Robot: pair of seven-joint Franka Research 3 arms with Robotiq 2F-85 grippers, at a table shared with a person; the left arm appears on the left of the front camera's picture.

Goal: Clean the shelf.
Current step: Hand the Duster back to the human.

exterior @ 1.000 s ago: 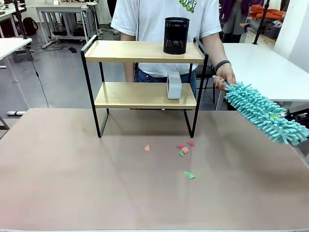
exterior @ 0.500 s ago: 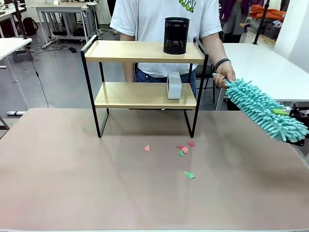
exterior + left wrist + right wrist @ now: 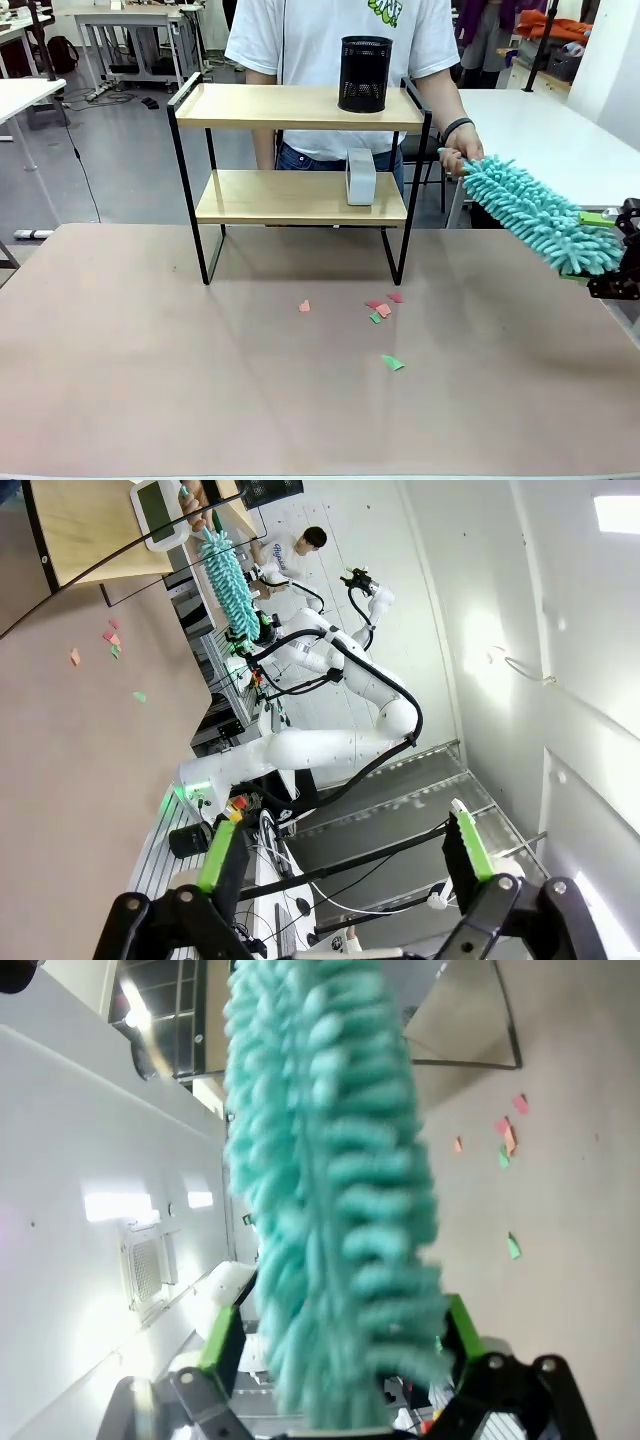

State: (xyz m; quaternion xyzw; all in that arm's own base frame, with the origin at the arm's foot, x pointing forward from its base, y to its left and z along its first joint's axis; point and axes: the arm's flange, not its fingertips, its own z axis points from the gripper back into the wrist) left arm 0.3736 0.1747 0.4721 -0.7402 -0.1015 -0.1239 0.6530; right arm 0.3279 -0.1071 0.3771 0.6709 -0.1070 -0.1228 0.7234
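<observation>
Front view: a person's hand [image 3: 458,160] holds the teal duster [image 3: 538,215] between the right gripper [image 3: 608,250]'s spread jaws; they have just opened fully.

The table [image 3: 150,380] in front of the shelf [image 3: 300,195] is left broadly free, broken only by a few paper scraps [image 3: 382,310] near its middle. The upper board is blocked toward its right by a black mesh cup [image 3: 365,73], the lower board toward its right by a small grey box [image 3: 360,176]; their left halves are kept open. Passage at the right edge is barred by a teal duster [image 3: 535,215], held out by a person's hand [image 3: 462,158] between the open fingers of the right gripper [image 3: 340,1360]
</observation>
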